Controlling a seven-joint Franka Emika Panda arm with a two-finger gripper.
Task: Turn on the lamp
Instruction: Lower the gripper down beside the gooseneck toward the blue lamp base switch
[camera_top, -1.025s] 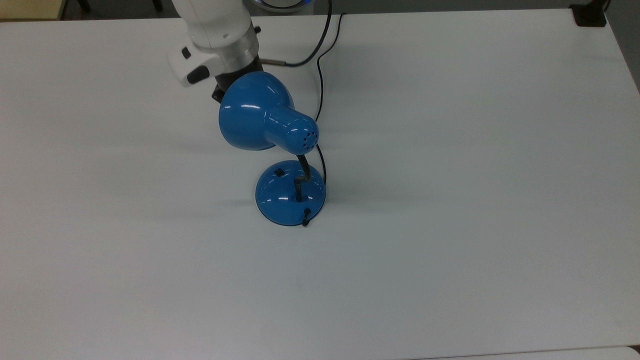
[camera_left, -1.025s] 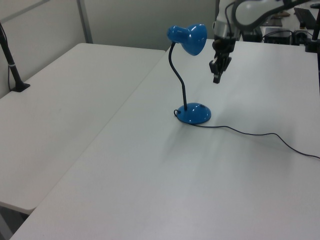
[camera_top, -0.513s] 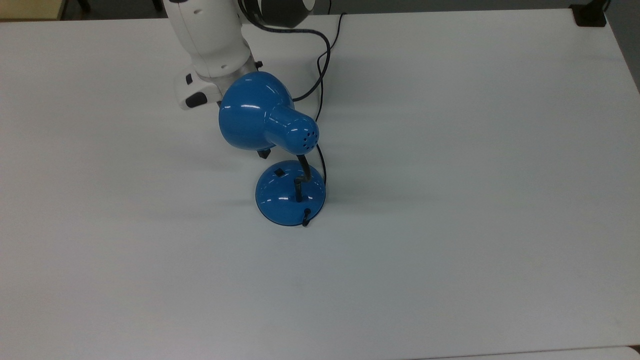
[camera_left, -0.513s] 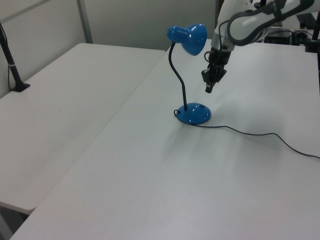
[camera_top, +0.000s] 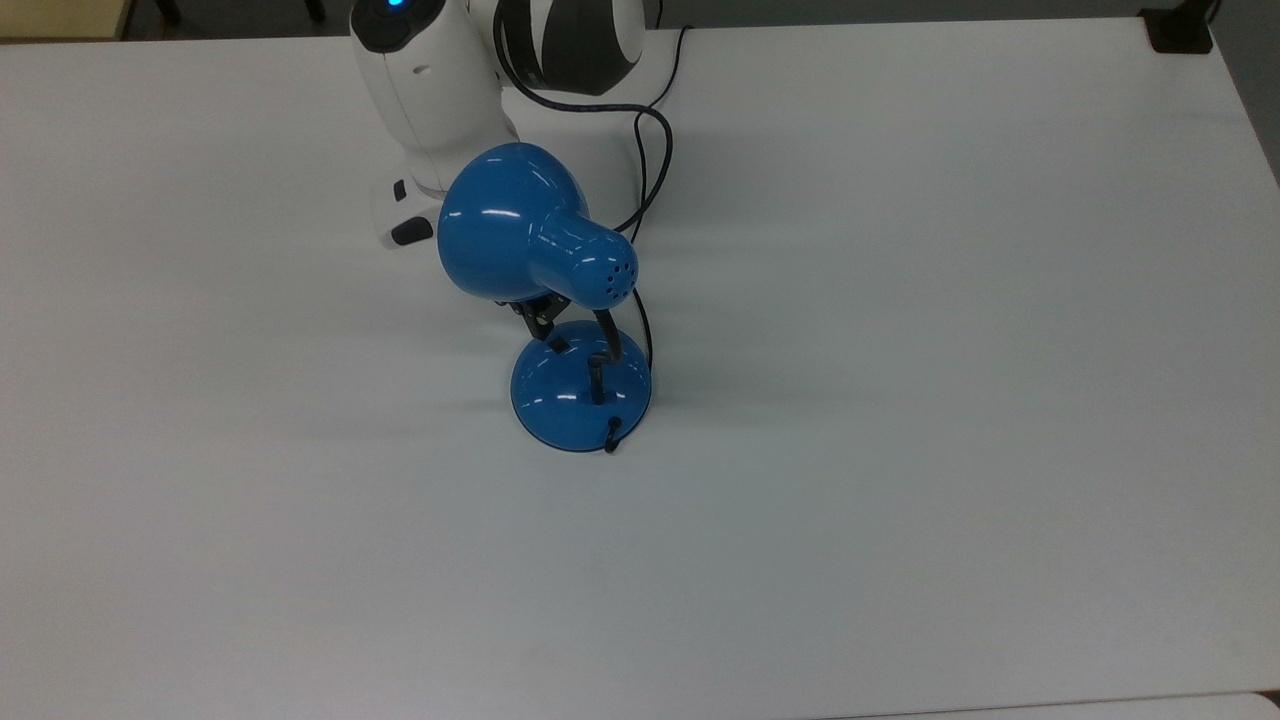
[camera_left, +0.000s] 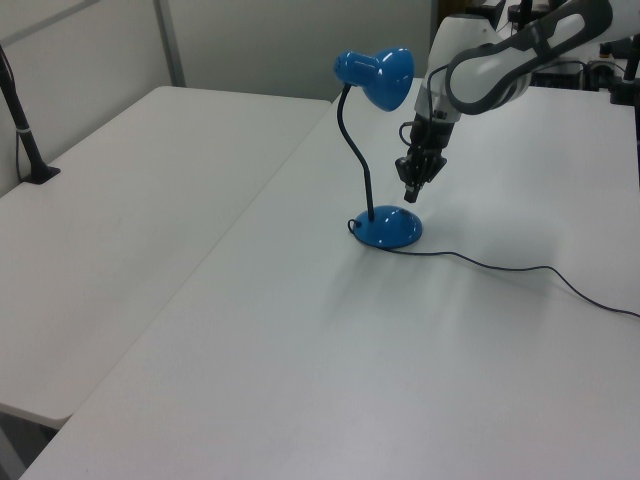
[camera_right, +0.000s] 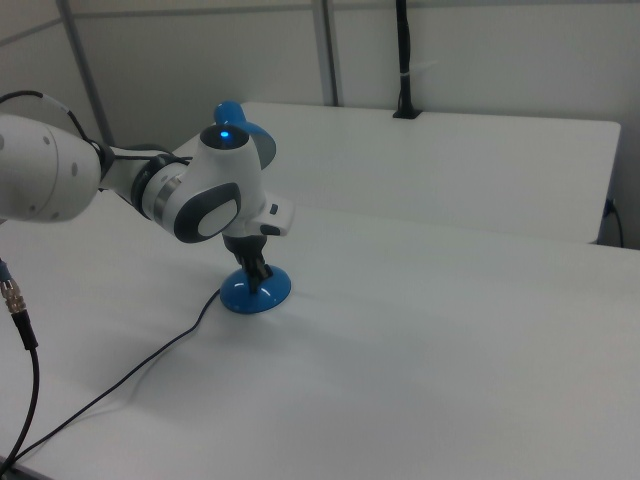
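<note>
— Where the white table (camera_top: 900, 300) spreads across the top view, what sits on it?

— The lamp (camera_top: 560, 290), a glossy blue one, stands a little to the top view's left of the middle. Its round base (camera_top: 575, 400) rests flat on the table, its black neck (camera_left: 352, 150) curves up, and its shade (camera_top: 520, 230) hangs over the far side of the base. A black cord (camera_left: 520, 270) trails from the base off to the left view's right.

— And the arm?

— The gripper (camera_top: 545, 325) points down under the shade, its tip right at the small black switch (camera_top: 560, 346) on the base. I cannot tell whether it touches. The fingers look drawn together, with no gap seen between them in the left view.

— What about the room?

— In the left view a second white table (camera_left: 130, 200) adjoins on the left view's left, with a black post (camera_left: 25, 140) clamped at its edge. Pale partition walls (camera_right: 480, 60) stand behind in the right view.
</note>
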